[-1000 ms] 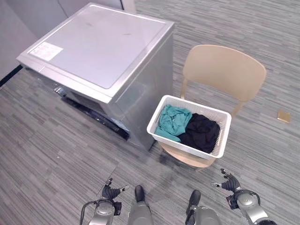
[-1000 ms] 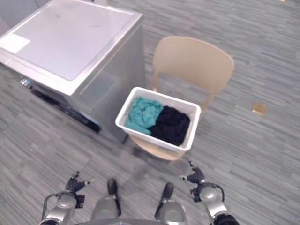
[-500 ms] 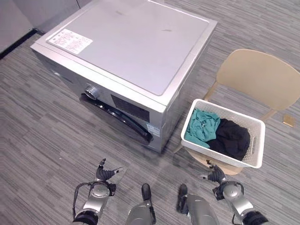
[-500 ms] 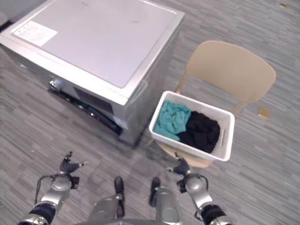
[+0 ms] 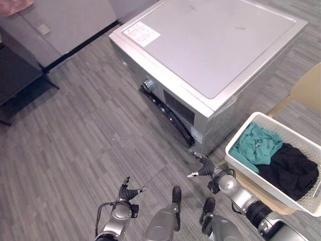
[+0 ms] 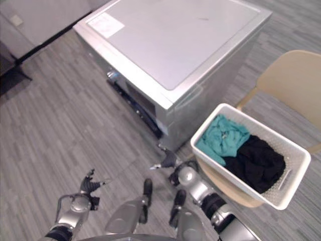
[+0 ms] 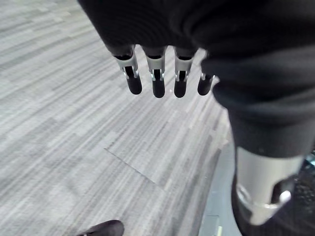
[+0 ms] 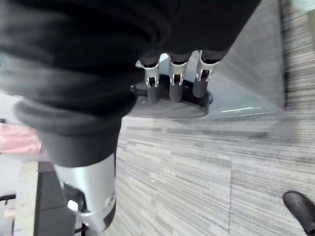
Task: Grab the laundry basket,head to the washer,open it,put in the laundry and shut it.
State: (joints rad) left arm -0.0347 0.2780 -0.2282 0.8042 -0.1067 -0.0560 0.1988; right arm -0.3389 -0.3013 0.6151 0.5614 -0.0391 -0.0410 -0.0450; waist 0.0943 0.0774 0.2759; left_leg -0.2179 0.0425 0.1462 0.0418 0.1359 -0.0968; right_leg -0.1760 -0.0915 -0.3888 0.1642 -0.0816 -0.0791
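From the left eye view I see the washer (image 5: 210, 47), a silver box with its dark front door (image 5: 168, 114) closed, standing on grey striped carpet (image 5: 75, 135). Just beside its right front corner sits the white laundry basket (image 5: 239, 168) on the seat of a tan chair (image 5: 307, 89); a teal garment (image 5: 256, 147) lies at the basket's washer end, a black one (image 5: 291, 170) next to it. My left hand (image 5: 128, 191) hangs low over the carpet, fingers relaxed, holding nothing. My right hand (image 5: 205, 169) is near the washer's front corner, just short of the basket, fingers loose and empty. The right eye view gives more of the chair back (image 6: 296, 80) and the slotted handle in the basket's far end wall (image 6: 286, 179). The left wrist view shows the left hand's fingers (image 7: 156, 78) straight over bare carpet. The right wrist view shows straight fingers (image 8: 176, 81) pointing toward the dark washer door (image 8: 167, 105), apart from it.
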